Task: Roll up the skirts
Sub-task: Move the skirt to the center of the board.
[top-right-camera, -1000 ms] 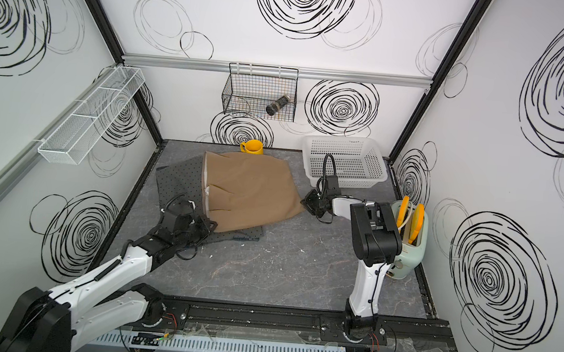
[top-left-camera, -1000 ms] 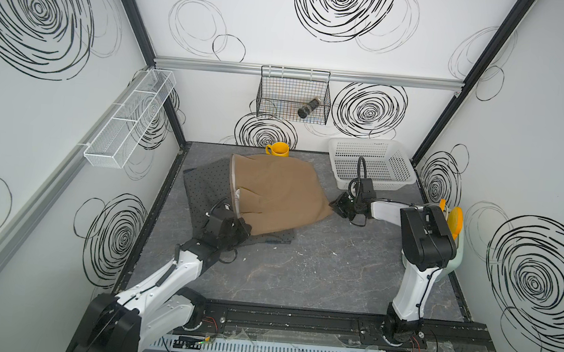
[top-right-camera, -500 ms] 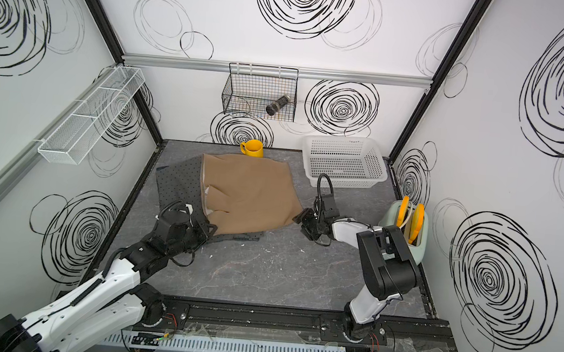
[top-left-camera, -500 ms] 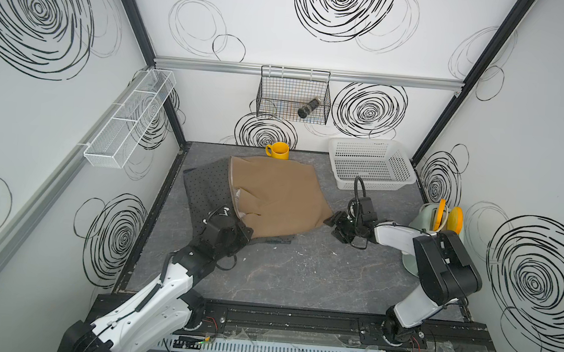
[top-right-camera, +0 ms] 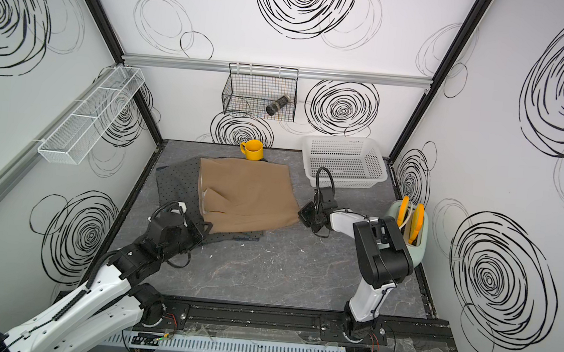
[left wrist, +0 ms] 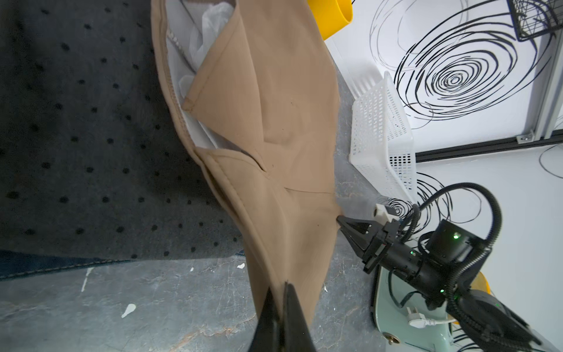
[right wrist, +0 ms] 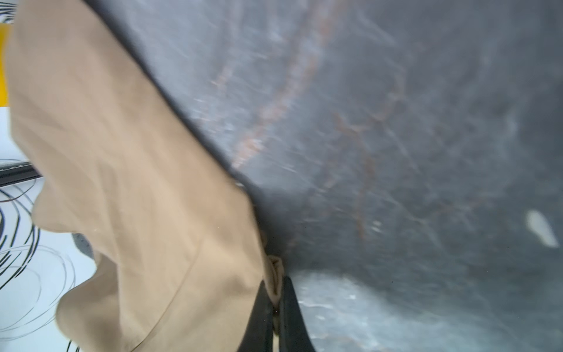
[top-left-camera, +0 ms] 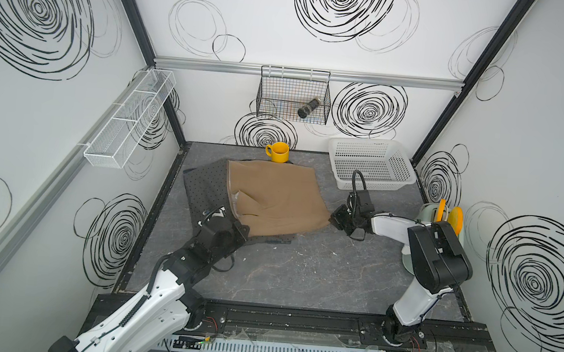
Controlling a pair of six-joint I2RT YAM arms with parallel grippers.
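Now 3 skirts lie stacked on the far left part of the counter (top-left-camera: 299, 276). The tan skirt (top-left-camera: 271, 197) is on top, spread mostly flat. Its waistband faces the left wall and is folded open, so the pale lining shows. The dotted grey skirt (top-left-camera: 204, 187) lies under it and sticks out on the left side. Beneath both, only a thin strip of the denim skirt (left wrist: 36, 265) shows at the near edge.

The left hand (left wrist: 281, 294) is closed tight on the tan skirt's near left corner, with the cloth pinched between its tips. The right hand (right wrist: 275, 289) is closed on the same skirt's near right corner, with a small bunch of tan cloth caught between its tips. The skirt's near edge runs between the 2 hands, and only the right one sits low by the counter, while the left one is raised.

A yellow mug (top-left-camera: 277, 152) stands just behind the skirts at the back wall. A white basket (top-left-camera: 372, 164) sits in the far right corner, apart from the cloth.
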